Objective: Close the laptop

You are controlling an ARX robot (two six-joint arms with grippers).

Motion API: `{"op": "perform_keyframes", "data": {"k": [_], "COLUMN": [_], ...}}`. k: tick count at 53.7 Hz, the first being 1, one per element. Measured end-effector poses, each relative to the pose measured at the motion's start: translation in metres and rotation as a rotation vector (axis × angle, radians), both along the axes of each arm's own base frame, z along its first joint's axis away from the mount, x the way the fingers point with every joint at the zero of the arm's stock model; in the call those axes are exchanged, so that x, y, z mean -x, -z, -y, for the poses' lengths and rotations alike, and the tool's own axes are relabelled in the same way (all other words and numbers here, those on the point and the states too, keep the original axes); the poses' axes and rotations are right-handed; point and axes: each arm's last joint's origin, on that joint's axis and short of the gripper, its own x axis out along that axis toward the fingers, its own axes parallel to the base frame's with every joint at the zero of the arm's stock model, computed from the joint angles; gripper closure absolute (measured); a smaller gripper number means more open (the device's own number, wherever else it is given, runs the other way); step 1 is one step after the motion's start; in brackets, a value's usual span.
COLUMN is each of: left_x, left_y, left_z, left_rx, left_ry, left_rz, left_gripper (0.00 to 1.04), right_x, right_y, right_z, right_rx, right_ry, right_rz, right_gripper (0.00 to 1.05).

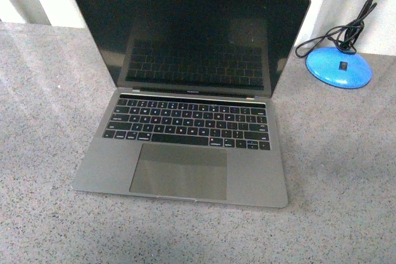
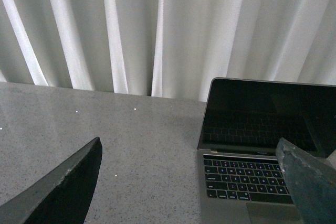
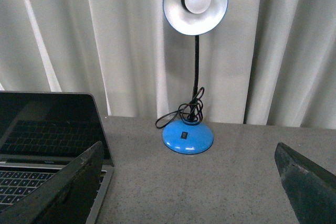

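Grey laptop sat open mid-table, lid raised, screen dark, blue lamp near its right rear corner. On the left gripper, fingers were spread wide, holding and touching nothing. Same for the right gripper: wide apart, empty.

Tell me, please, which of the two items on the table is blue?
The desk lamp, standing to the right of the laptop: its round base is bright blue, whereas the laptop is grey with black keys and a dark screen.
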Motion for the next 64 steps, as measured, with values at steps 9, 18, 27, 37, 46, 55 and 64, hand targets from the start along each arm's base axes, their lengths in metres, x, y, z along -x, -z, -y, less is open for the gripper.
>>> {"op": "perform_keyframes", "data": {"k": [9, 18, 27, 37, 46, 55, 64], "left_x": [0.000, 0.000, 0.000, 0.000, 0.000, -0.001, -0.008], "left_y": [0.000, 0.000, 0.000, 0.000, 0.000, 0.002, 0.012], "left_z": [0.000, 0.000, 0.000, 0.000, 0.000, 0.000, 0.002], "left_rx": [0.000, 0.000, 0.000, 0.000, 0.000, 0.042, 0.184], "left_ry": [0.000, 0.000, 0.000, 0.000, 0.000, -0.082, -0.695], "left_rz": [0.000, 0.000, 0.000, 0.000, 0.000, -0.068, -0.391], "left_gripper": [0.07, 0.07, 0.07, 0.07, 0.07, 0.07, 0.07], "right_x": [0.000, 0.000, 0.000, 0.000, 0.000, -0.001, -0.017], "right_y": [0.000, 0.000, 0.000, 0.000, 0.000, 0.001, 0.012], "right_z": [0.000, 0.000, 0.000, 0.000, 0.000, 0.000, 0.007], "right_rx": [0.000, 0.000, 0.000, 0.000, 0.000, 0.043, 0.084], "right_ry": [0.000, 0.000, 0.000, 0.000, 0.000, -0.135, -0.335], "right_rz": [0.000, 0.000, 0.000, 0.000, 0.000, -0.160, -0.490], "right_gripper": [0.10, 0.10, 0.10, 0.10, 0.10, 0.10, 0.10]}}
